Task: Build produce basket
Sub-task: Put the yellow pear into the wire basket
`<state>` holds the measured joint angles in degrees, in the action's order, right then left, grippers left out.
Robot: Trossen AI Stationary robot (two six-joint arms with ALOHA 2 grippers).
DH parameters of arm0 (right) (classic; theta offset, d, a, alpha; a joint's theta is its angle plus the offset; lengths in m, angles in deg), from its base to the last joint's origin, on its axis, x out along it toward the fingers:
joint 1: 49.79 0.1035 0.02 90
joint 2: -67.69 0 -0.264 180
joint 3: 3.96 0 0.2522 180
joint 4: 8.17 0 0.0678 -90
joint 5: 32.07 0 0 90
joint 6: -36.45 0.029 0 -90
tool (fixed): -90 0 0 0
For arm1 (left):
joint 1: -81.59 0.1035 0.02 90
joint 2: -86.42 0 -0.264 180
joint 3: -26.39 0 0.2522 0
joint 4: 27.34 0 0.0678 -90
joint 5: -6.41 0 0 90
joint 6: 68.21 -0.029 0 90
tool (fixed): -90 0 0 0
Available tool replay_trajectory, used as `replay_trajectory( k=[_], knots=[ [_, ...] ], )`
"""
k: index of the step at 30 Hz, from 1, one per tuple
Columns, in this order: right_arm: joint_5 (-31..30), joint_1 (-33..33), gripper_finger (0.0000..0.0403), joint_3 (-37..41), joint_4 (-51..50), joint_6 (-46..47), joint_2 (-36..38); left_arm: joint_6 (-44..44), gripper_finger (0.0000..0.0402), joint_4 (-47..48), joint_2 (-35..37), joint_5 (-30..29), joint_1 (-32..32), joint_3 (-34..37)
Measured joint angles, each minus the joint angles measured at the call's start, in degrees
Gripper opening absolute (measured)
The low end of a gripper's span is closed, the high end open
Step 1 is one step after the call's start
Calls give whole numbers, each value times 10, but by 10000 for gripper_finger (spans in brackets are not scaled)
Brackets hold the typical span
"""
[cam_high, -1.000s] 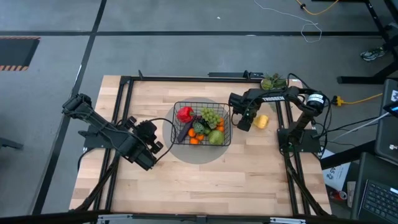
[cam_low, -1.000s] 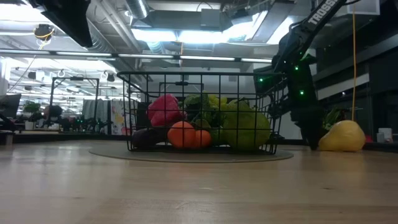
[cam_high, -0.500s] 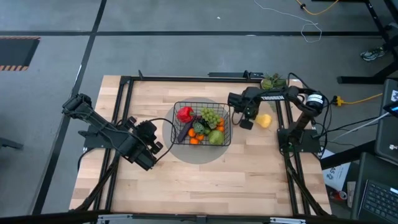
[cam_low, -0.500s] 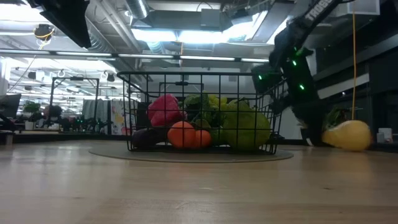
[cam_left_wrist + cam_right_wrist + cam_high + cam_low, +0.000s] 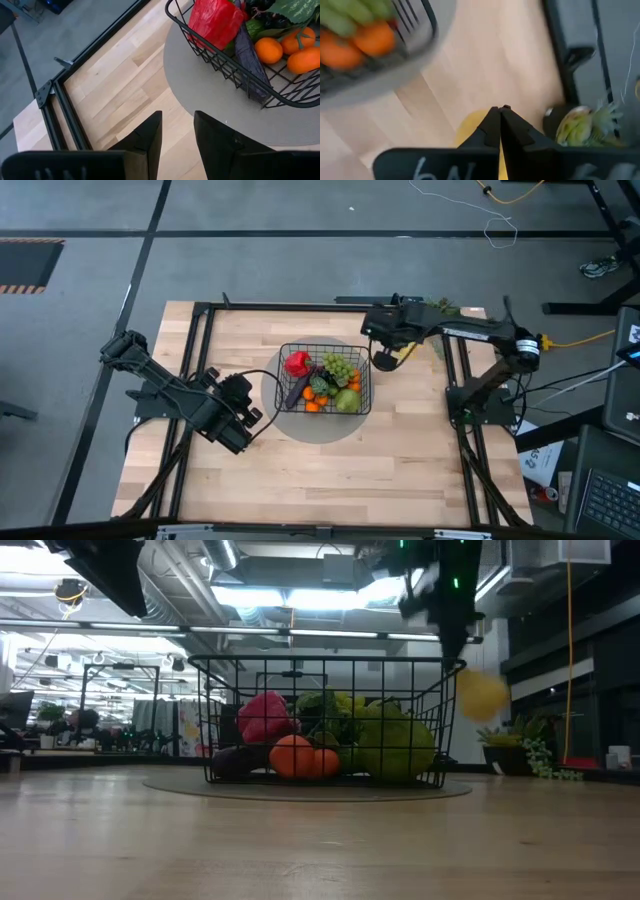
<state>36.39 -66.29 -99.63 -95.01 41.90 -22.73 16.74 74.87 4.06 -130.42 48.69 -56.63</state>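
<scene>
- right pincer [image 5: 384,356] is shut tight on the yellow pear [image 5: 481,695], carrying it in the air, just outside the basket [image 5: 322,380] near its rim.
- pear looks light, hard and smooth, likely slippery plastic; the fingertips pinch only a thin part of it, so it may swing or slip.
- a hold around the fat middle would be surer, in my judgement.
- basket is stiff wire, already holding a pepper [image 5: 297,363], grapes [image 5: 340,365], oranges [image 5: 269,50] and an apple [image 5: 347,400]; open room lies above the pile, beyond the rim below the pincer.
- rim wires could catch the fingers on the way in.
- left pincer [image 5: 177,142] waits narrowly open and empty, basket well ahead of its fingers.
</scene>
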Motion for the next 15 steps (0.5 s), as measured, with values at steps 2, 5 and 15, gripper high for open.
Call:
replay_trajectory(
  k=[2, 5, 15],
  knots=[
    [1, 15, 0, -34, -1, 0, 12, 0, 109, 0, 0, 0, 0, 0],
    [12, 38, 0, -80, 3, -2, 22, 0, 109, 0, 0, 0, 0, 0],
    [136, 103, 0, -134, 207, -109, 25, 0, 109, -1, 0, -2, 0, 0]
  ],
)
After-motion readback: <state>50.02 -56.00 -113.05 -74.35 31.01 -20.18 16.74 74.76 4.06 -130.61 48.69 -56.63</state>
